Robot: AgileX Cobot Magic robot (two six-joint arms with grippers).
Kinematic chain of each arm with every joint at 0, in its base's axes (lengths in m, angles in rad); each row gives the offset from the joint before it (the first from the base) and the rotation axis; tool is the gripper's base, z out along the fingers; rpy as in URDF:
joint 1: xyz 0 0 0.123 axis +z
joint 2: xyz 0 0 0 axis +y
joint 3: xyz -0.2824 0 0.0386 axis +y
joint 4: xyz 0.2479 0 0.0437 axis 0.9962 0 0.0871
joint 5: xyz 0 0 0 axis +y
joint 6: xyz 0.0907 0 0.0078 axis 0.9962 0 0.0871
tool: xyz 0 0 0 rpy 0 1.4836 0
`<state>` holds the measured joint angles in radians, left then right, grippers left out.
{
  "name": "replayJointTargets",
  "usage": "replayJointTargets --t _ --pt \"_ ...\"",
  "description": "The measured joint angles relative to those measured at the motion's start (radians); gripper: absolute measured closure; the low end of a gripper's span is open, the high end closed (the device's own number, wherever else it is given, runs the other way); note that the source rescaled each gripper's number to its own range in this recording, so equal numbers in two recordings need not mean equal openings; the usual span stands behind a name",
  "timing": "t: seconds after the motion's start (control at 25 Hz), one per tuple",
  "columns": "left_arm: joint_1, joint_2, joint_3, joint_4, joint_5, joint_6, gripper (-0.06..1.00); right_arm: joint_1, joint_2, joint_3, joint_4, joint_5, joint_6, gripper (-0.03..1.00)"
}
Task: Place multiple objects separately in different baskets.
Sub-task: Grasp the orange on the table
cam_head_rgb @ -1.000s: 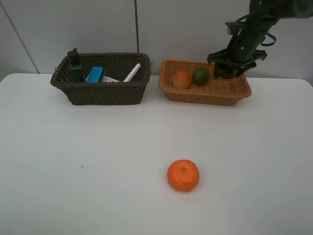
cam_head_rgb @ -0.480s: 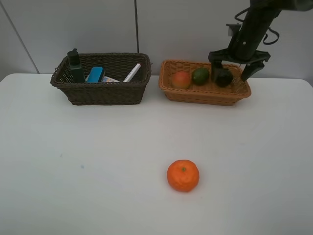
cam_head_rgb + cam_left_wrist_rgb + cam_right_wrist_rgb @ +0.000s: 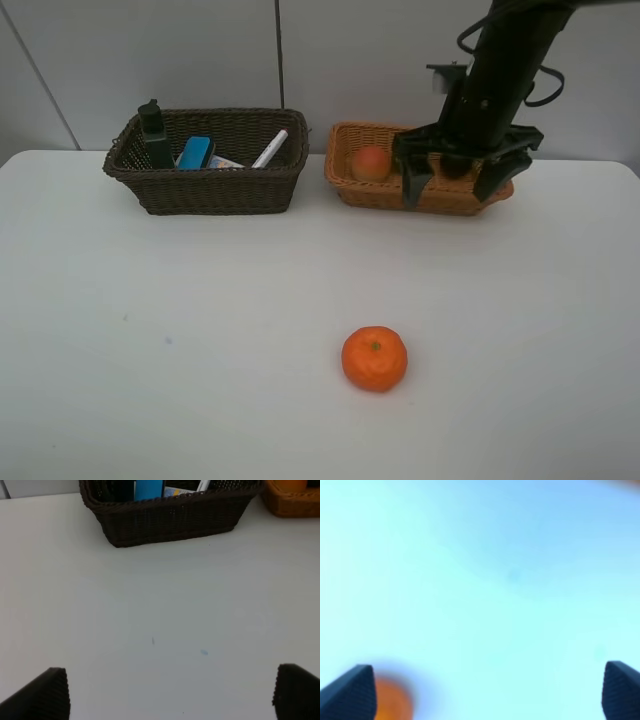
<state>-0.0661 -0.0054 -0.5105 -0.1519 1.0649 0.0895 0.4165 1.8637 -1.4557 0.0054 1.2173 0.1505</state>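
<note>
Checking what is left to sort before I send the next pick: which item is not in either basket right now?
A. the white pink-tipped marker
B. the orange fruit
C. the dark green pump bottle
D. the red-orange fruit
B: the orange fruit sits alone on the white table, while the pump bottle and marker stand in the dark brown basket and the red-orange fruit lies in the light basket.
</note>
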Motion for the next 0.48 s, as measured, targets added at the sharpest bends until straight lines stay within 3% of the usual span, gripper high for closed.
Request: replayJointTargets --t 0.24,0.48 --pt "0.000 0.000 0.000 0.000 0.000 0.000 -0.06 0.153 -0.064 0.221 0.031 -0.008 0.137 -0.03" --pt "0.000 0.000 0.000 0.000 0.000 0.000 -0.06 0.290 -0.064 0.365 0.113 -0.205 0.158 -0.03"
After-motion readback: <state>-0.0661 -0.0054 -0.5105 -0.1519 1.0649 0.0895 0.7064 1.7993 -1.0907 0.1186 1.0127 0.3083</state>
